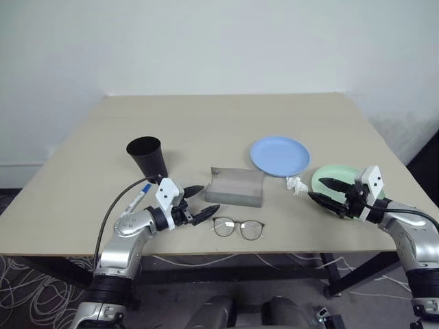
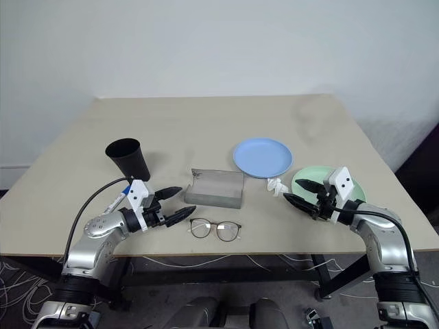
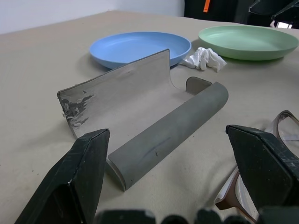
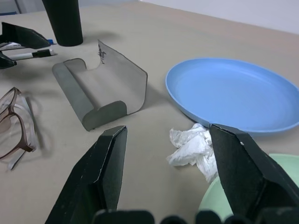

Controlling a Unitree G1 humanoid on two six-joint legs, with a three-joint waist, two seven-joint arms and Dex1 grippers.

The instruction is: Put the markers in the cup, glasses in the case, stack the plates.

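Table (image 1: 206, 123): tan top, all items on its near half.

Left claw (image 1: 194, 203): fingers apart, nothing between them, hovering low just left of the glasses (image 1: 238, 228) and pointing toward the case (image 1: 235, 186). In the left wrist view both black fingers (image 3: 77, 179) frame the case, with the glasses' rim at one side.

Right claw (image 1: 325, 191): fingers apart, empty, held over the near-left edge of the green plate (image 1: 337, 178), tips aimed at the tissue (image 1: 296, 185).

Case: grey, lying open (flap standing up at the back, rounded body toward the front), mid-table, between cup and plates.

Glasses: folded, lenses standing up from the table, just in front of the case, apart from it.

Cup (image 1: 147, 157): black, upright, left of the case, behind the left arm.

Marker (image 1: 138, 199): white with blue cap, lying on the table near the cup's base, partly hidden by the left arm's cable.

Blue plate (image 1: 279, 155): right of the case and behind it. Green plate sits to its right and nearer; the two are just beside each other, not stacked. Tissue lies crumpled between them, at the blue plate's near edge.
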